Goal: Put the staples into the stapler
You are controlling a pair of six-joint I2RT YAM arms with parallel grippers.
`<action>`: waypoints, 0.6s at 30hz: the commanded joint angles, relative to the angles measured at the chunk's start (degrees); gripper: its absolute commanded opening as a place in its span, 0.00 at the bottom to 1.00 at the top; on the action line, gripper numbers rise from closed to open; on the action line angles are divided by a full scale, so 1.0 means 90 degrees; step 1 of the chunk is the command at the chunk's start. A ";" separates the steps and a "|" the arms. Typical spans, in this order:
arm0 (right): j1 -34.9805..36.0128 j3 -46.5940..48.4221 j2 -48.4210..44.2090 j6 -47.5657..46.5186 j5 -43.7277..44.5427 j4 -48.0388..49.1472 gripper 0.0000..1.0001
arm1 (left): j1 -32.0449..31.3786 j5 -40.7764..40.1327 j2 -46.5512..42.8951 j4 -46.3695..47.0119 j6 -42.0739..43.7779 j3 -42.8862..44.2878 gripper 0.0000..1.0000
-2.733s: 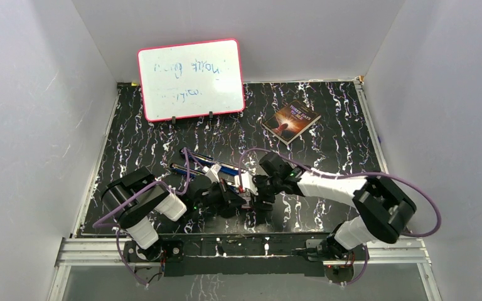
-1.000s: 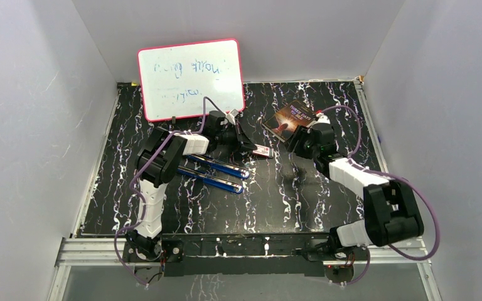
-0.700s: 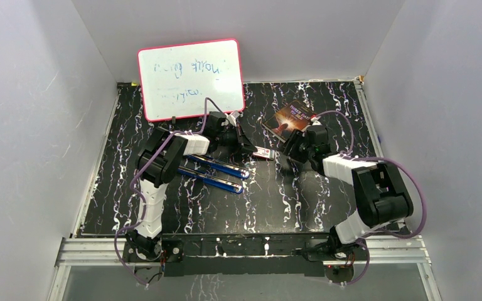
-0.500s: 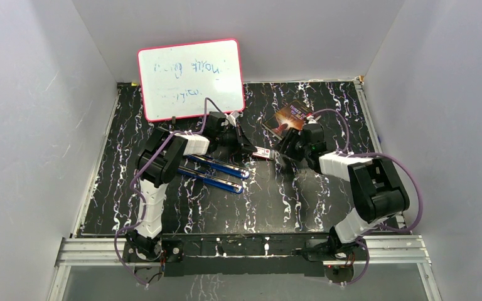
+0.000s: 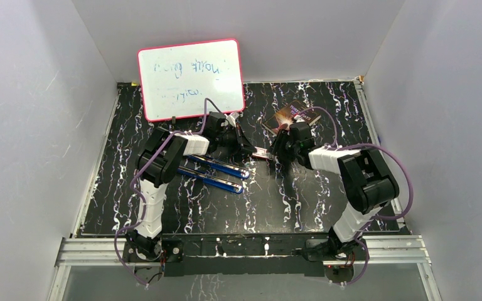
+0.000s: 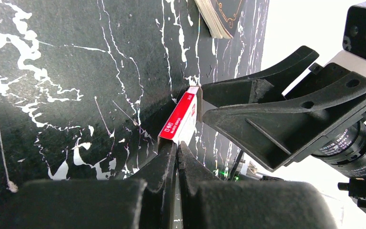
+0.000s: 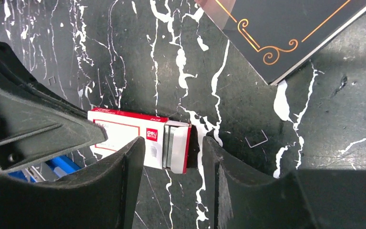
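1. The staples (image 7: 168, 151) showed as a short, silvery-grey ribbed strip in the pulled-out end of a small white box (image 7: 124, 133) with red edging.
2. The box lay flat near the middle of the black marbled table (image 5: 326, 207). It sat just right of two long blue staplers (image 5: 216, 173), which lay side by side, and near-left of a dark book (image 5: 292, 118).
3. The right gripper (image 7: 174, 143) had its fingers parted to either side of the box's open right end and gripped nothing.
4. The left gripper (image 6: 176, 145) was closed, with its tips against the box's left end. Whether they pinched it could not be told.
5. One loose staple (image 7: 256, 139) lay on the table just right of the box.
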 commanded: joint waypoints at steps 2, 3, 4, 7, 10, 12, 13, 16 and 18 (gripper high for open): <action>0.0211 0.0418 0.0128 -0.0294 0.0614 -0.0501 0.54 | -0.0018 0.0100 -0.0171 0.0049 0.0028 -0.0084 0.00; 0.0232 0.0425 0.0131 -0.0301 0.0729 -0.0554 0.52 | -0.0026 0.0105 -0.0167 0.0058 0.0015 -0.0084 0.00; 0.0253 0.0434 0.0126 -0.0310 0.0817 -0.0632 0.50 | -0.0027 0.0104 -0.0174 0.0073 0.0017 -0.0093 0.00; 0.0268 0.0435 0.0103 -0.0311 0.1048 -0.0779 0.44 | -0.0023 0.0098 -0.0207 0.0078 0.0018 -0.0103 0.00; 0.0270 0.0405 0.0034 -0.0311 0.1208 -0.0889 0.38 | -0.0022 0.0106 -0.0223 0.0077 0.0012 -0.0116 0.00; 0.0264 0.0355 -0.0019 -0.0321 0.1281 -0.0919 0.35 | -0.0022 0.0102 -0.0216 0.0087 0.0008 -0.0114 0.00; 0.0266 0.0341 -0.0040 -0.0321 0.1309 -0.0943 0.34 | -0.0023 0.0099 -0.0214 0.0087 0.0008 -0.0114 0.00; 0.0272 0.0318 -0.0092 -0.0321 0.1353 -0.0988 0.29 | -0.0023 0.0105 -0.0214 0.0088 0.0003 -0.0104 0.00; 0.0273 0.0332 -0.0103 -0.0330 0.1306 -0.1000 0.25 | -0.0026 0.0101 -0.0222 0.0087 -0.0002 -0.0111 0.00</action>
